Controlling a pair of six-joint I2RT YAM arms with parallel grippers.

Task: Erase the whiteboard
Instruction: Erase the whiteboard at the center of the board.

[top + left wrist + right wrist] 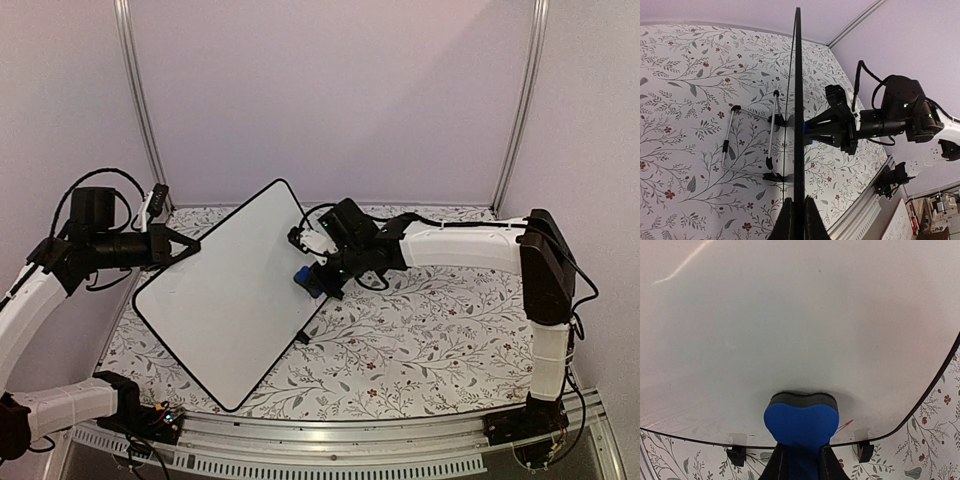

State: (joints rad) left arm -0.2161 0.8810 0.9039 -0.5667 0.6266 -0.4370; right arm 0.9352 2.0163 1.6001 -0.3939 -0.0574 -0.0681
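1. Clamping the left rim of the whiteboard (235, 300) with the left claw (188, 247), clenched on the thin black edge. From the left wrist, seen edge-on, with one finger on each face of the board.
2. Holding the board tilted over the left half of the floral tabletop (430, 340). Slanting from a near corner by the left arm's base up to a far corner close to the back wall.
3. Pressing a blue eraser (801, 420) against the white face, low down and just above the rim, near the board's right edge in the top view. Gripped by the right claw (801, 462), closed on the eraser's blue body, with the dark felt side against the board.
4. Showing a plain white surface across the right wrist view, with a short red streak (844, 426) just right of the eraser, close to the rim.
5. Carrying two small black feet (736, 456) on that rim, one on either side of the eraser, above the tabletop pattern. Touching the tabletop or hanging clear of it: cannot tell.
6. Trailing a wire stand (727, 145) from the back face, on the side away from the right claw, hinged on small black clips next to the board.
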